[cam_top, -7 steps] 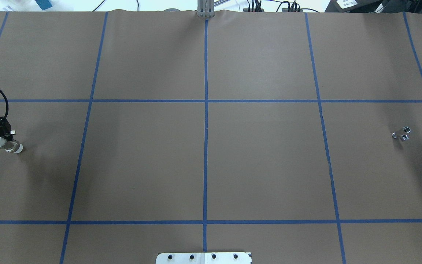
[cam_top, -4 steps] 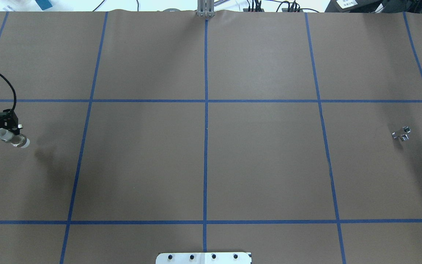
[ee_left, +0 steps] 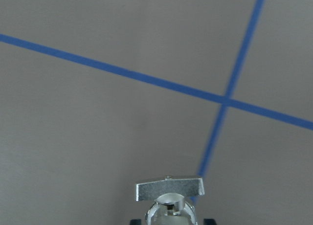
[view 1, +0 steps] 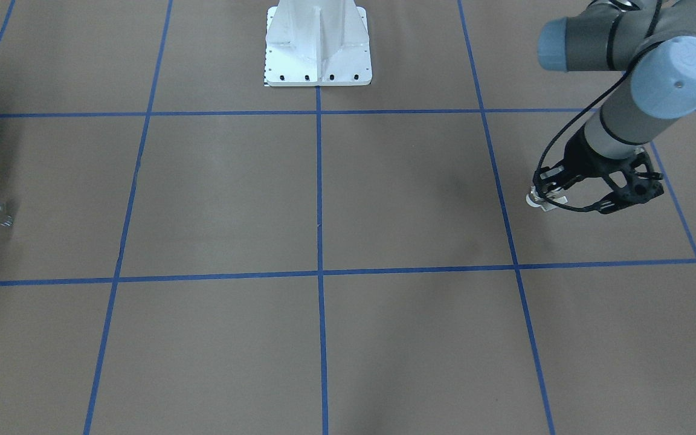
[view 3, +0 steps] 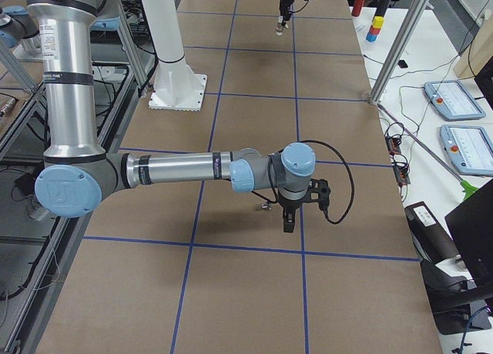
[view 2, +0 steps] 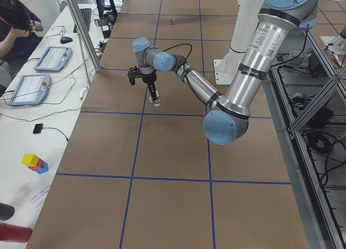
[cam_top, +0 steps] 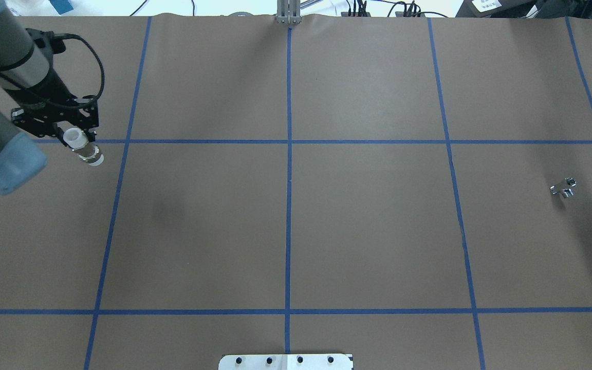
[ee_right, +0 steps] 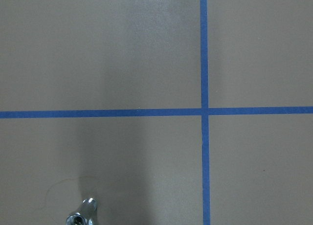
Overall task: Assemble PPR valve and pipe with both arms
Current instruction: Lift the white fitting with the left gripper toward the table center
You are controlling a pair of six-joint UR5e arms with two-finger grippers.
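Brown-papered table [cam_top: 327, 231] holds the pipe [cam_top: 563, 187] near my right hand [view 3: 288, 223], grip unreadable; my left hand [cam_top: 76, 137] clenches the PPR valve [cam_top: 88, 153] aloft, presumably keeping one end free for mating.

1. Right arm [view 3: 177, 169], the near one: grey tubes with light-blue joint caps, reaching from the view's left over the counter [view 3: 246, 300], which is brown with a blue tape grid.
2. Right gripper [view 3: 288, 226]: black, pointing down; the jaw state is not discernible.
3. Pipe [view 3: 265, 207]: a small chrome fitting on the counter, just beside that gripper and apart from it.
4. Left gripper [view 3: 282, 15]: far away at the top edge, with the pale PPR valve [view 3: 278, 31] at its tip.
5. Pedestal [view 3: 177, 88]: white, bolted down.
6. Two teach pendants [view 3: 454, 96] on the white side table.
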